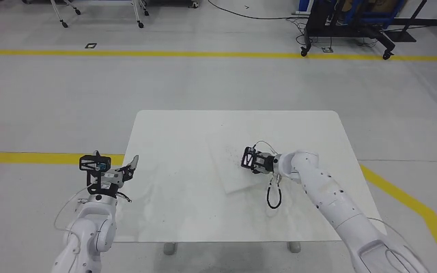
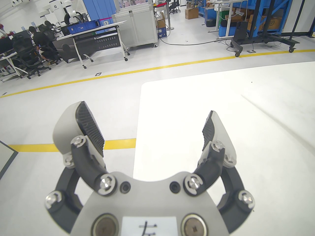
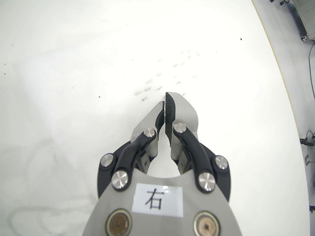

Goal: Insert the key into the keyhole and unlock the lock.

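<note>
Over table (image 1: 177, 136) centre, right end effector (image 3: 164, 100) pressed together; left end effector (image 2: 146, 110) (edge) spread.

From my station I see a white table (image 1: 177, 136) with rounded corners, standing on a pale grey floor (image 1: 68, 102) crossed by yellow lines. Two of its feet (image 1: 169, 248) show under the near edge. Near the middle of the top, the overhead camera gives me a faint angular outline (image 1: 229, 174), slightly paler than the rest; I cannot tell what it is. Just ahead of the right tool (image 3: 164, 99), rows of short pale scuff marks (image 3: 172, 74) lie on the surface. A few tiny dark specks (image 3: 241, 39) are scattered about.
</note>
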`<action>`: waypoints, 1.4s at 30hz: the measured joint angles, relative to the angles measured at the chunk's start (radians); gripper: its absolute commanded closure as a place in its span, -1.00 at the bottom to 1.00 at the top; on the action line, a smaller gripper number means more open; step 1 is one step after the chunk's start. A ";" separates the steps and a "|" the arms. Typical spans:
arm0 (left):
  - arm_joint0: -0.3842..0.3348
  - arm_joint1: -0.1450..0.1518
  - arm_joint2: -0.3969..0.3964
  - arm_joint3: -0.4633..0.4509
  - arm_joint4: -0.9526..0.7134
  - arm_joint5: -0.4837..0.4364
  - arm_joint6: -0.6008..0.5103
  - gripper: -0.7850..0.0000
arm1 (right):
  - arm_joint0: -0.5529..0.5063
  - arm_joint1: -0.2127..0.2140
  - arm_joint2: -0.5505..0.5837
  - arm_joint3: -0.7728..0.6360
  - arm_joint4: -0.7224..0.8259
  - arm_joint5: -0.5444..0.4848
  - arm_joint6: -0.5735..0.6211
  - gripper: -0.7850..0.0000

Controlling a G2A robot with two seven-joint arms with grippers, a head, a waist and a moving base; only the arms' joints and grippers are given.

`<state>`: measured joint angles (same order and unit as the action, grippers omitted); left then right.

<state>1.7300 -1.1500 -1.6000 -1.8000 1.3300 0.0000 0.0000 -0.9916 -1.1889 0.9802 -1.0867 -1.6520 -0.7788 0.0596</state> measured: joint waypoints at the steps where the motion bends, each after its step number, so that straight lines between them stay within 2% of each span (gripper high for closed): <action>1: 0.000 0.000 0.000 0.000 0.000 0.000 0.000 -1.00 | -0.008 0.005 0.004 -0.014 -0.013 -0.009 -0.003 1.00; 11: 0.000 0.000 0.000 0.000 0.000 0.000 0.000 -1.00 | -0.017 0.050 0.030 -0.053 -0.157 -0.176 -0.093 1.00; 29: -0.005 0.000 -0.007 -0.011 0.002 -0.012 0.000 -1.00 | -0.043 0.057 0.030 -0.086 -0.178 -0.152 -0.105 1.00; 32: -0.004 0.001 -0.012 -0.046 -0.044 -0.074 0.001 -1.00 | -0.051 0.066 0.032 -0.100 -0.201 -0.165 -0.137 1.00; 36: 0.002 0.003 -0.034 -0.074 -0.178 -0.205 -0.018 -1.00 | -0.052 0.071 0.012 -0.109 -0.243 -0.162 -0.181 1.00; 42: -0.017 0.016 -0.021 -0.135 -0.066 -0.355 -0.108 -1.00 | -0.035 0.072 -0.033 -0.095 -0.302 -0.142 -0.272 1.00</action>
<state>1.7126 -1.1341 -1.6210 -1.9347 1.2640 -0.3551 -0.1082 -1.0263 -1.1166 0.9469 -1.1820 -1.9543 -0.9208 -0.2129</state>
